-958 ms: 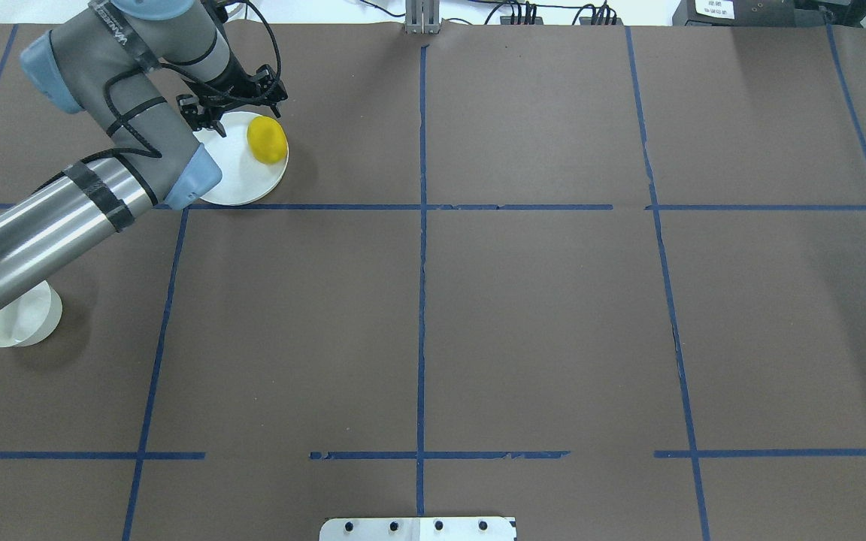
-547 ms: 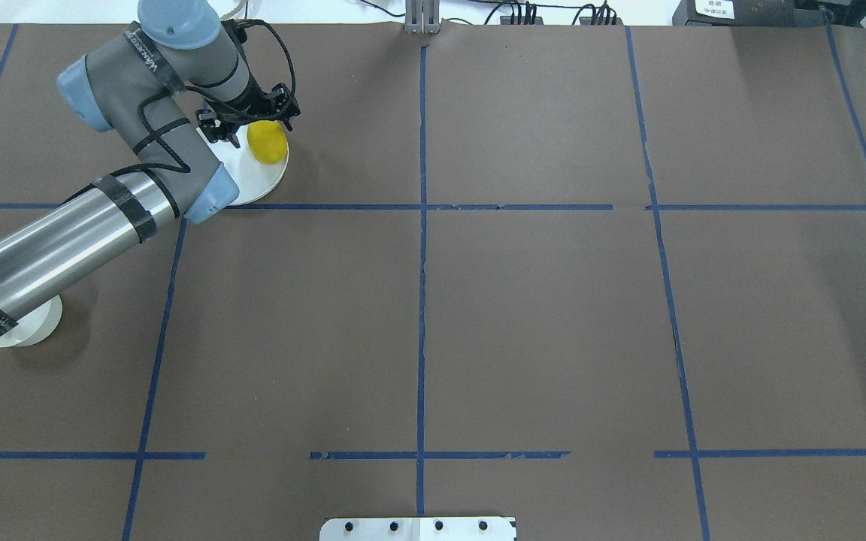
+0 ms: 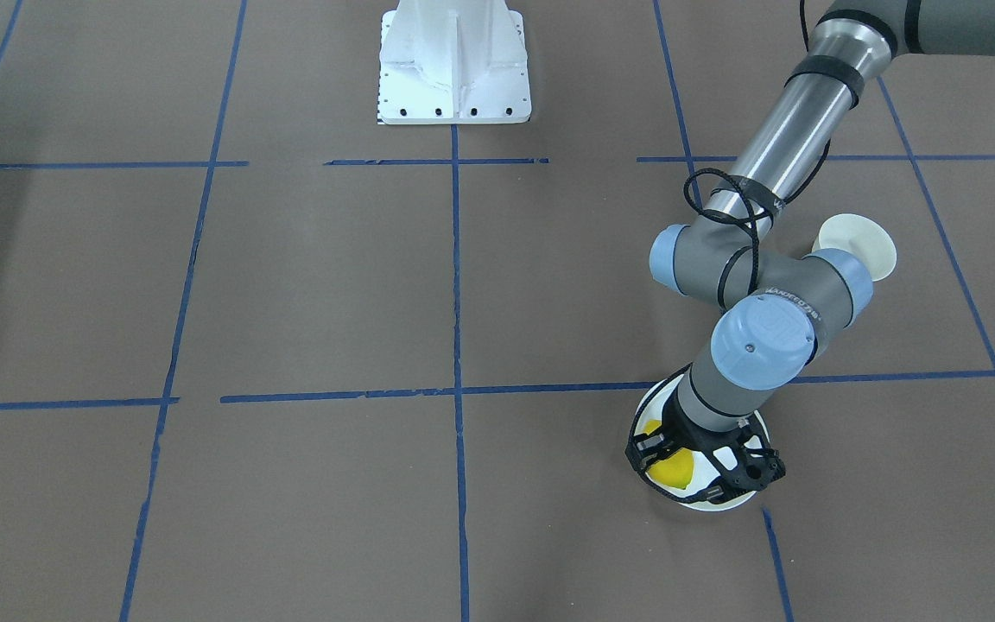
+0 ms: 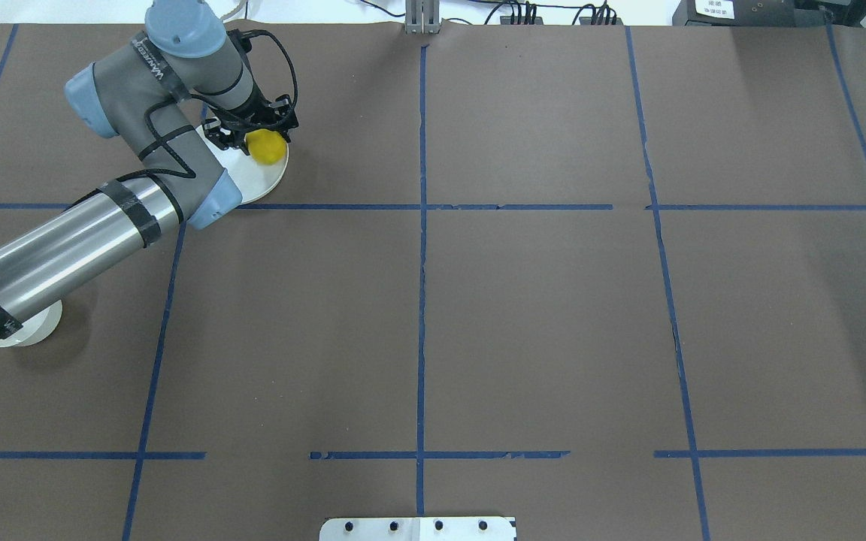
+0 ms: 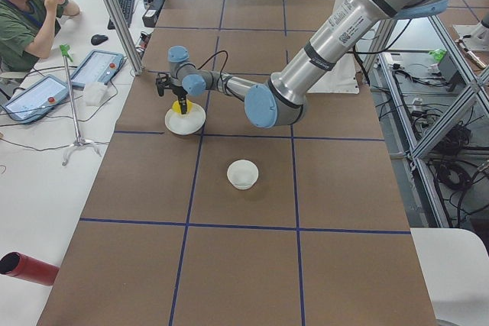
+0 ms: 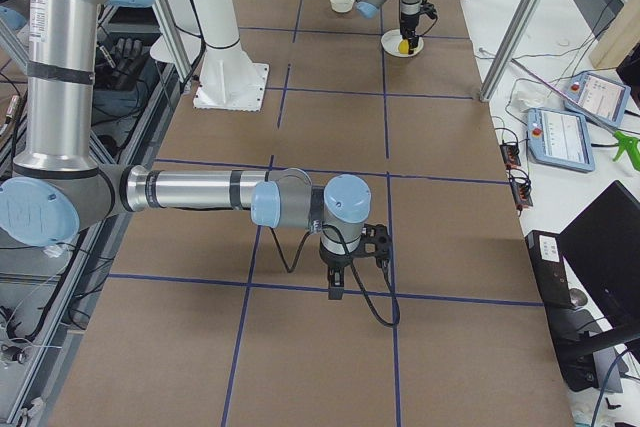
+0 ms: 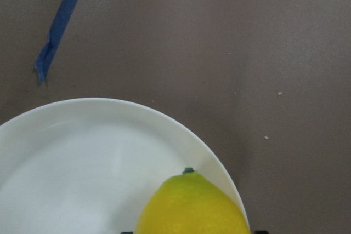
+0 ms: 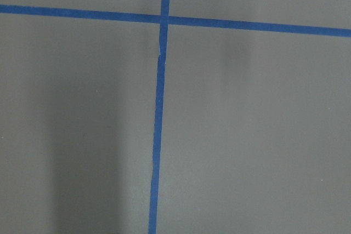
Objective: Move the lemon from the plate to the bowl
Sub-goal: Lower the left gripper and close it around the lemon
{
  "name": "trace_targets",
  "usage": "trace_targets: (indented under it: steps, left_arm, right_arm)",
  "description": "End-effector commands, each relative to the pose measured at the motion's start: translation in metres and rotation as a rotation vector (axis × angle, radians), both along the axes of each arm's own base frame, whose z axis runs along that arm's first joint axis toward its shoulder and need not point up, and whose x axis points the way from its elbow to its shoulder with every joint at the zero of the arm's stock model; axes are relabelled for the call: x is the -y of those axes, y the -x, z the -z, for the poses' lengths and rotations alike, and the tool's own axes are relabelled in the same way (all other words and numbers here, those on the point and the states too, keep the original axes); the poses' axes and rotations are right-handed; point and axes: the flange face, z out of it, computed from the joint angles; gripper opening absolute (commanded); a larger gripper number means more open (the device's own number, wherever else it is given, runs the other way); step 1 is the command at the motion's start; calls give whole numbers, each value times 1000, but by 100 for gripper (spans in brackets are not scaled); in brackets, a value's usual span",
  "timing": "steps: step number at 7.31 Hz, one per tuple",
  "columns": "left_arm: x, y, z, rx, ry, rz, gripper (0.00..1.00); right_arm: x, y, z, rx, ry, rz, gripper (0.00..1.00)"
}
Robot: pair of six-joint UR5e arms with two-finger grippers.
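The yellow lemon lies on the right side of the flat white plate at the far left of the table. My left gripper is lowered over the plate, open, with its jaws on either side of the lemon. In the left wrist view the lemon fills the bottom centre, at the edge of the plate. The small white bowl stands nearer the robot, partly hidden under the left arm in the overhead view. My right gripper shows only in the exterior right view; it is open.
The brown table cover carries a grid of blue tape lines. A white mounting base stands at the robot's edge of the table. The right arm hangs low over the table far from the plate.
My left gripper has moved down over the lemon, and now straddles it. The lemon and plate have not moved.
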Motion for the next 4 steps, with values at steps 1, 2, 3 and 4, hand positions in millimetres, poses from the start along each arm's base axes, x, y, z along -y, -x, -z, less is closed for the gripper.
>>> trace_targets:
  steps: [1, 2, 3, 4]
  left_arm:
    - [11, 29, 20, -40, -6, 11, 1]
    - [17, 49, 27, -51, -24, 33, 0]
    - [17, 72, 28, -51, -46, 43, 0]
    - [7, 106, 27, -20, -112, 2, 0]
  right_arm:
    - [0, 0, 0, 0, 0, 0, 100]
    - [0, 0, 0, 0, 0, 0, 100]
    - [0, 0, 0, 0, 0, 0, 100]
    - [0, 0, 0, 0, 0, 0, 100]
